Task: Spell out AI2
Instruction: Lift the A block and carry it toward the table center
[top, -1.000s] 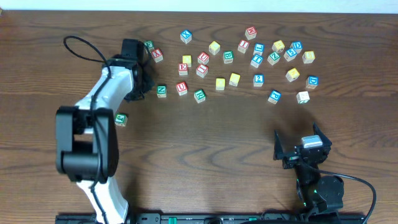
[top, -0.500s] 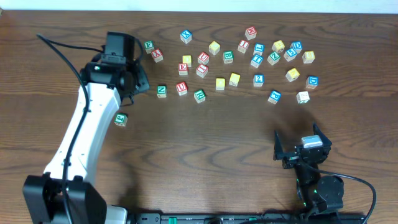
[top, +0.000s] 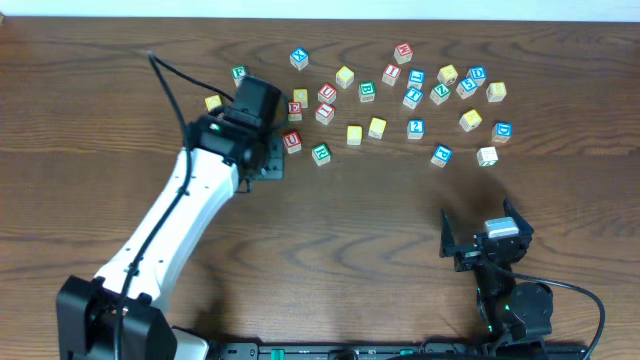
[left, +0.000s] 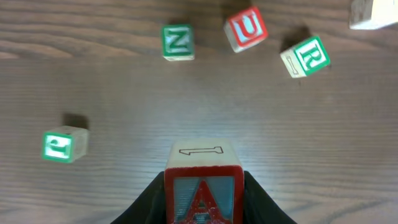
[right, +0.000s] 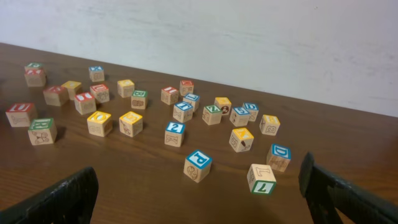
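My left gripper (left: 203, 210) is shut on the red A cube (left: 203, 186) and holds it well above the wood. In the overhead view the left gripper (top: 266, 160) covers that cube, just left of a red U cube (top: 291, 141). The blue 2 cube (top: 415, 128) stands in the scattered group and also shows in the right wrist view (right: 175, 132). A red-edged cube (top: 391, 73) farther back may be the I; I cannot read it. My right gripper (top: 482, 230) is open and empty at the front right, its jaws (right: 199, 202) wide apart.
Several other letter cubes lie across the back of the table, among them green N (left: 177, 42), red U (left: 247, 28), green R (left: 305, 56), blue P (right: 198, 165) and a white 7 (right: 261, 178). A lone green cube (left: 62, 144) lies left of my left gripper.
The left arm swung from the back left toward the middle. The red A cube is gone from its back-left spot and is now in the left gripper. The right arm has not moved.
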